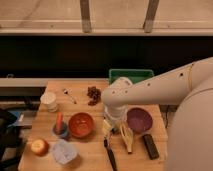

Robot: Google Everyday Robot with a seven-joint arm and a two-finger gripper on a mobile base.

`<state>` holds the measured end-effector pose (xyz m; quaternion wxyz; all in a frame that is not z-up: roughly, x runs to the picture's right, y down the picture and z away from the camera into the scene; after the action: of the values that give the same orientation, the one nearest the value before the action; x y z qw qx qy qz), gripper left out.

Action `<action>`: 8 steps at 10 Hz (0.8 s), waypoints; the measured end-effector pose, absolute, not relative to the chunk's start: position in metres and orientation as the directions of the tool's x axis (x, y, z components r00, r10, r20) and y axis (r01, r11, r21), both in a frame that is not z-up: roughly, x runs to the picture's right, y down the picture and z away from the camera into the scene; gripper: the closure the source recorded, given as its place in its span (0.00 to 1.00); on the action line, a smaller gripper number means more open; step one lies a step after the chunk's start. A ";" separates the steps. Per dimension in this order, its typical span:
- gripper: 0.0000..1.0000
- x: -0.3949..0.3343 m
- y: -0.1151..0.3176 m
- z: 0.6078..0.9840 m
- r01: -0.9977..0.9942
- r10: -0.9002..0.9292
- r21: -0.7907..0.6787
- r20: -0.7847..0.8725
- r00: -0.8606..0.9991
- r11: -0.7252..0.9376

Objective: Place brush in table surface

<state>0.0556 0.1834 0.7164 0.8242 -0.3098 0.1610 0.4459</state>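
The brush (pixel 110 155), a slim black stick, lies on the tan wooden table surface (pixel 90 155) near the front edge, between the orange bowl (pixel 81 124) and the pale yellow wooden fork (pixel 126 138). My white arm reaches in from the right. My gripper (pixel 110 129) points down well above the far end of the brush, between the orange bowl and the purple bowl (pixel 139 120). The brush's far end is hidden under the gripper.
A short black bar (pixel 150 146) lies right of the fork. A green tray (pixel 131 75) stands at the back. Also here: dark grapes (pixel 93 95), a spoon (pixel 69 95), a white cup (pixel 48 100), a blue dish with a carrot (pixel 60 128), an apple (pixel 39 146) and a clear container (pixel 64 151).
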 end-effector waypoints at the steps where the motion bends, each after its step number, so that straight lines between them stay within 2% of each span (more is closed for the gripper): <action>1: 0.24 0.054 0.188 0.719 -0.835 0.629 -0.379 -0.549 0.550 0.399; 4: 0.24 0.046 0.207 0.732 -0.835 0.606 -0.401 -0.575 0.550 0.377; 8: 0.24 0.035 0.232 0.730 -0.837 0.600 -0.429 -0.587 0.544 0.339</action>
<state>0.0346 0.2315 0.7301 0.8015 -0.3598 0.1648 0.4483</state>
